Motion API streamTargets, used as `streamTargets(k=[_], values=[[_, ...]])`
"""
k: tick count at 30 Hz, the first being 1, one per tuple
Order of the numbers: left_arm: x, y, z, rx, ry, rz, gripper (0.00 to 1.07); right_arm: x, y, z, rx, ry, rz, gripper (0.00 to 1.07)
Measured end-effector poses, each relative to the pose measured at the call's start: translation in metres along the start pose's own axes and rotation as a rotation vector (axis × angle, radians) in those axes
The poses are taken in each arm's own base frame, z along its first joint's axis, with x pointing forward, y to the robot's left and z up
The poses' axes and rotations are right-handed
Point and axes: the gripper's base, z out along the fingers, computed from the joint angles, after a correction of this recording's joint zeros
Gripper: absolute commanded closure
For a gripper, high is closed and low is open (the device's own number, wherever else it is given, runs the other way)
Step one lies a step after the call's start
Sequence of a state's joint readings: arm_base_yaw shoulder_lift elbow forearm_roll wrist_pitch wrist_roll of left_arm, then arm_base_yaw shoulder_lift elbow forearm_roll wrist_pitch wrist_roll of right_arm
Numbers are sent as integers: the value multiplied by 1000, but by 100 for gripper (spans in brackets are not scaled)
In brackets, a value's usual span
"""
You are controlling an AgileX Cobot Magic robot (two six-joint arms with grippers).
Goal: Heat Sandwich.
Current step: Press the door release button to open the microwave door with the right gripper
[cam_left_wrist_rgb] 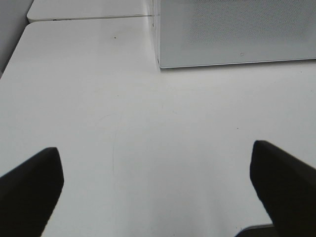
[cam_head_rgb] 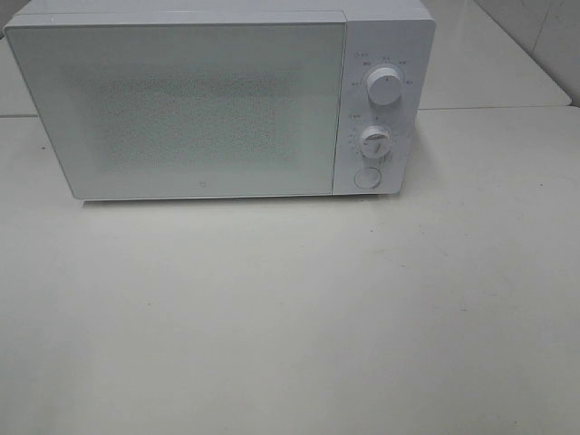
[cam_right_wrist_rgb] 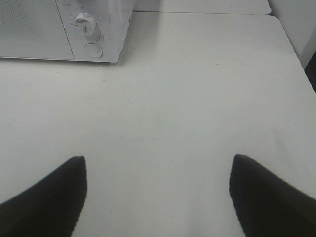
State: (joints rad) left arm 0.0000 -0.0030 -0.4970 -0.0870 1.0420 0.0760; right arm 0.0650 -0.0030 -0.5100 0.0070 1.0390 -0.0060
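Note:
A white microwave (cam_head_rgb: 217, 100) stands at the back of the white table (cam_head_rgb: 290, 317) with its door shut. Its control panel carries two round knobs (cam_head_rgb: 384, 87) and a round button (cam_head_rgb: 367, 177). The sandwich is out of view in all three views. Neither gripper shows in the exterior high view. In the left wrist view my left gripper (cam_left_wrist_rgb: 157, 170) is open above bare table, with the microwave's front corner (cam_left_wrist_rgb: 159, 61) ahead of it. My right gripper (cam_right_wrist_rgb: 158, 180) is open too, empty, over bare table, with the microwave's knob panel (cam_right_wrist_rgb: 91, 34) farther off.
A second white table top (cam_head_rgb: 498, 54) adjoins behind and to the right of the microwave. The table's right edge (cam_right_wrist_rgb: 296, 59) shows in the right wrist view, and its left edge (cam_left_wrist_rgb: 15, 54) in the left wrist view.

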Motion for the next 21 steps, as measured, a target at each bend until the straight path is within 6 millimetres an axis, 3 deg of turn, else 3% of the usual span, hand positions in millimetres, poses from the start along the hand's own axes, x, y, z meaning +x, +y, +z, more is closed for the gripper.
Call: streamTargets(k=[7, 21], values=[[0, 0, 0, 0, 0, 0, 10, -3, 0, 1, 0, -1, 0, 31], [0, 0, 0, 0, 0, 0, 10, -47, 0, 24, 0, -102, 2, 31]])
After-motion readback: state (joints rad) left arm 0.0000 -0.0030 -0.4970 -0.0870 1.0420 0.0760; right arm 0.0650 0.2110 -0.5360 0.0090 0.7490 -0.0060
